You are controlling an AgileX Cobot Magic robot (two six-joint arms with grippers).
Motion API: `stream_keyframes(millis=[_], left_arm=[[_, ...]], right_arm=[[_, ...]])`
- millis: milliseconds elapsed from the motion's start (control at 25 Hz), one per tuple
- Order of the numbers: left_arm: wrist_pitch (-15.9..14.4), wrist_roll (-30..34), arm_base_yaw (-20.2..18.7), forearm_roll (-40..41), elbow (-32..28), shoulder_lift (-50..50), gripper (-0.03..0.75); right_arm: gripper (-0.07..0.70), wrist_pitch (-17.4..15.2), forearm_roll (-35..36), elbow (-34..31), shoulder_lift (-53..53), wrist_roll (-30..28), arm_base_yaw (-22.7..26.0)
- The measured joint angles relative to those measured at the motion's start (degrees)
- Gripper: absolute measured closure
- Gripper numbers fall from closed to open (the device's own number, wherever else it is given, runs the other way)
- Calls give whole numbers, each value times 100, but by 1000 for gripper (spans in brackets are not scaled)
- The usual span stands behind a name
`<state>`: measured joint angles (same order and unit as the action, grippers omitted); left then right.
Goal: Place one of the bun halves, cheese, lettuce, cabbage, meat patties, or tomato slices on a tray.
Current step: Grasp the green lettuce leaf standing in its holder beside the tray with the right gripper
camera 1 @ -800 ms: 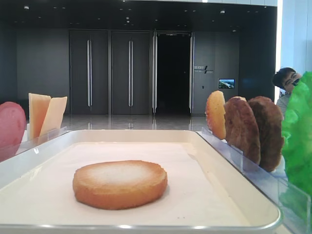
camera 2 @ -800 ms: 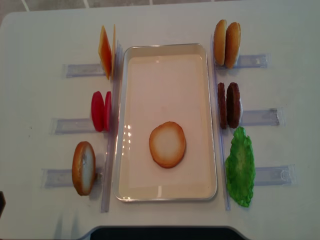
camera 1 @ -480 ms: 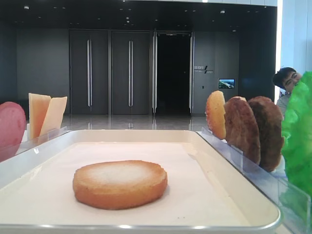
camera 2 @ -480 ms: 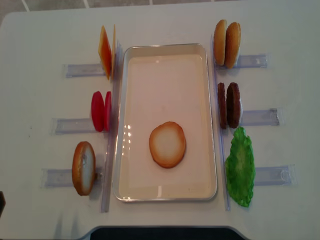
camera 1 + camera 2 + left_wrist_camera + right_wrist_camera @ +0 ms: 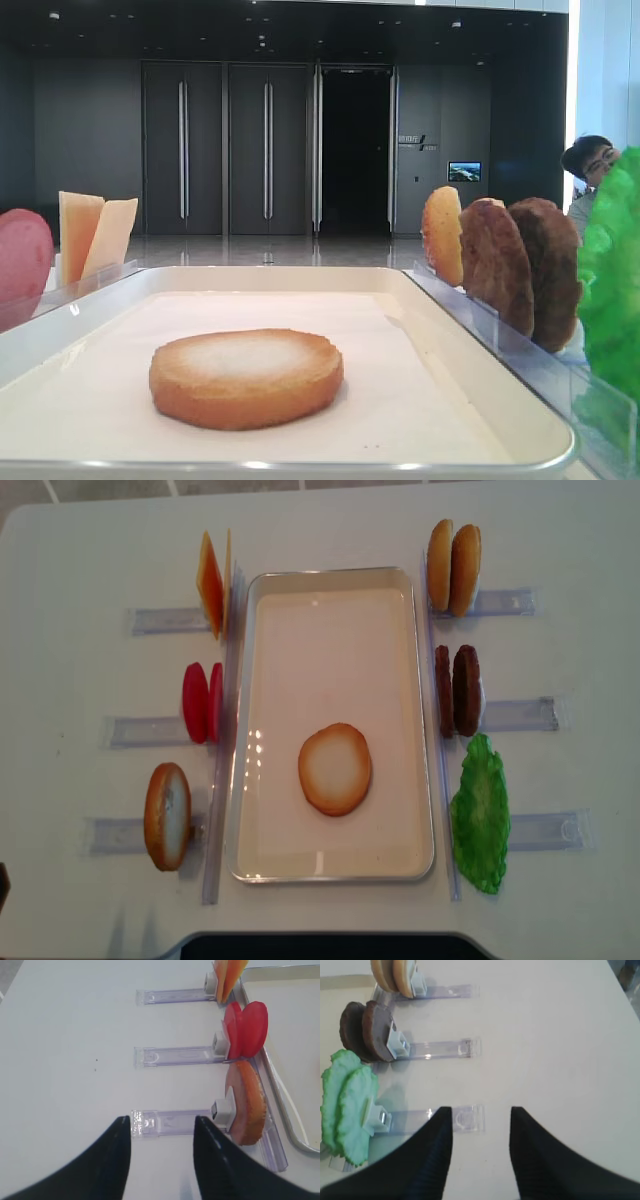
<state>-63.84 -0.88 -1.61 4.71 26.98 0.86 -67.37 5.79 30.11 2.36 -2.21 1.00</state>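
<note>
You can read no writing on anything here; the small wall sign behind is too blurred. One round golden-brown bun half [image 5: 335, 769] lies flat, pale toasted face up, in the near half of the shallow cream-white rectangular tray [image 5: 255, 590]. On the left you have thin yellow-orange cheese slices [image 5: 212, 584] far, pinkish-red tomato slices [image 5: 201, 702] in the middle, and another bun half [image 5: 167, 816] near, all upright in clear plastic racks [image 5: 172, 1123]. On the right stand two bun halves [image 5: 453, 568], dark rough meat patties [image 5: 458, 691] and frilly green lettuce [image 5: 481, 814], cut off in the low front view. Your right gripper [image 5: 481, 1112] and left gripper [image 5: 162, 1120] both stand partly open, holding nothing, over bare white table [image 5: 80, 560].
</note>
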Motion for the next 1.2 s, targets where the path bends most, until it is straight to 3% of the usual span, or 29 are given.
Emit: stream_keyframes(millis=[160, 480, 760, 920, 1080, 1200], left_arm=[[0, 0, 0, 1, 0, 0, 398], [2, 0, 0, 1, 0, 0, 398], [2, 0, 0, 1, 0, 0, 398], [2, 0, 0, 6, 0, 0, 398], [2, 0, 0, 6, 0, 0, 398], [2, 0, 0, 6, 0, 0, 398]], right_arm=[[335, -258, 15, 406, 968, 282, 0], [335, -269, 127, 1200, 3208, 577, 0], [335, -264, 134, 1324, 4606, 583, 0], [334, -264, 224, 1324, 4671, 266, 0], [312, -268, 1021, 1324, 4656, -125, -94], [305, -268, 1446, 1324, 4656, -134, -422]])
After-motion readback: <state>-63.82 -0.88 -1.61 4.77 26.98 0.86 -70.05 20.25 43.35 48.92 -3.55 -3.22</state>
